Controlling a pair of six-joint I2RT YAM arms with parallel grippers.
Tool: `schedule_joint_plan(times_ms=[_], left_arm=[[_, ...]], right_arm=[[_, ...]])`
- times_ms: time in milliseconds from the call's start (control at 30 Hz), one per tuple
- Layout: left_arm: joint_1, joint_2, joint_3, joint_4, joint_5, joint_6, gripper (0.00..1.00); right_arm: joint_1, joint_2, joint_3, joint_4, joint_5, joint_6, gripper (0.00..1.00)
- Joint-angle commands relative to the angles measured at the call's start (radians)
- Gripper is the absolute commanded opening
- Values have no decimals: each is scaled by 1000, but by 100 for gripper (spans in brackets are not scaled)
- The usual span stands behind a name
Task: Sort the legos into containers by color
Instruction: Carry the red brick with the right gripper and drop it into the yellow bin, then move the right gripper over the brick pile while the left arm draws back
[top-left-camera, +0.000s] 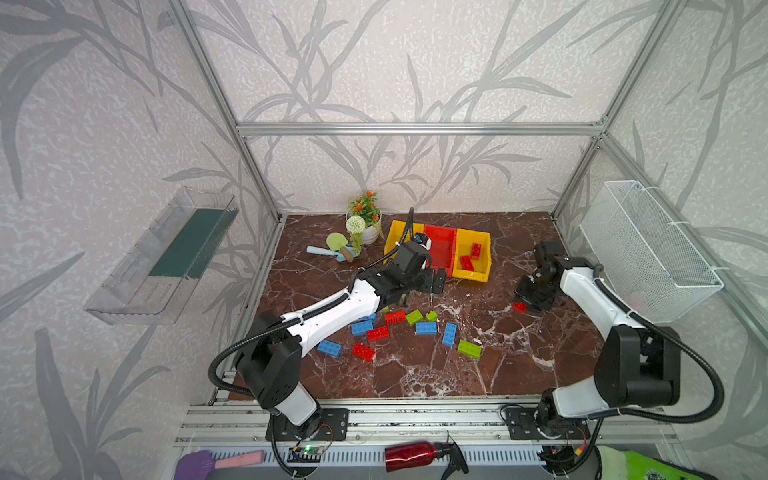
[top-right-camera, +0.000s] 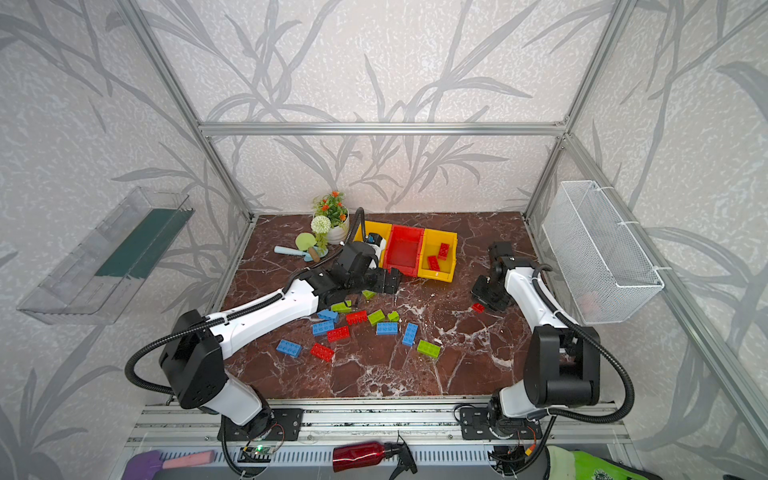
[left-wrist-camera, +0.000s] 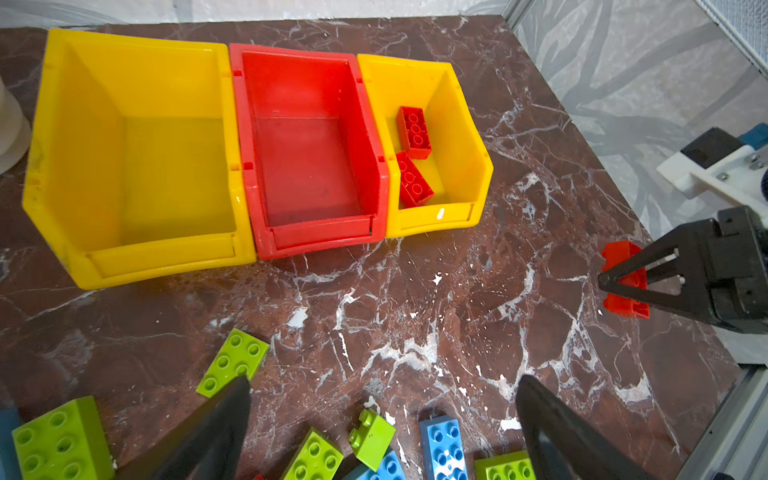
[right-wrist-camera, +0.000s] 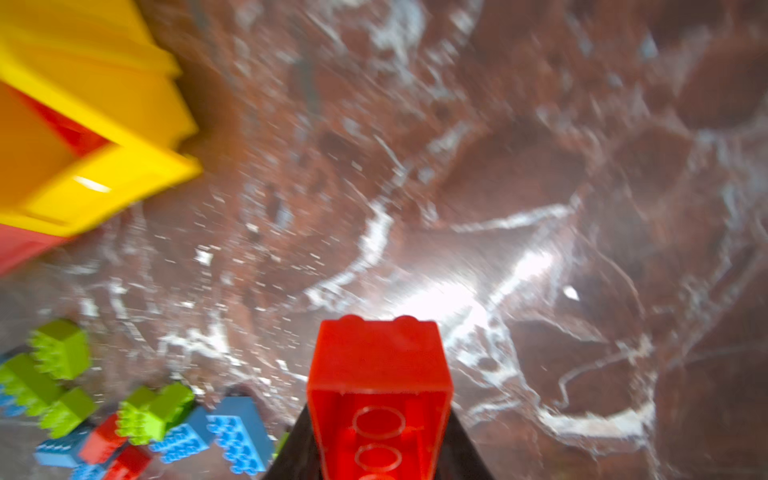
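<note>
Three joined containers stand at the back: a yellow bin with nothing in it, a red bin with nothing in it, and a yellow bin holding two red bricks. Loose legos in red, blue and green lie mid-table. My left gripper hangs open over the pile's far edge, in front of the bins, also in a top view. My right gripper is shut on a red brick, low over the table right of the pile.
A flower pot and a green trowel sit left of the bins. A white wire basket hangs on the right wall, a clear tray on the left. A red spray bottle lies off the front edge.
</note>
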Motion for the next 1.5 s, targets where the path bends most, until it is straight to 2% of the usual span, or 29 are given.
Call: schedule_joint_plan(times_ms=[0,400,900,1033,1200,1467], left_arm=[[21,-38,-20,14,-9,-10,99],[105,-34,21,-8,6,48,99],[179,-58,28,-50,3,60,99],[181,-73,15,-55,-5,54,99],[181,-98,-7,-56,-20,37,99],[181,-183,-90,-63,-57,-24,99]], right_arm=[[51,87,123,-30,-32,10,22],[174,506,681,-135,-32,-2,23],[189,850,1186,-333,0,-47,27],[191,916,1285,-394,25,-55,38],[192,945,1356,-432,31,-81,61],[254,860,1375,-506,57,-148,76]])
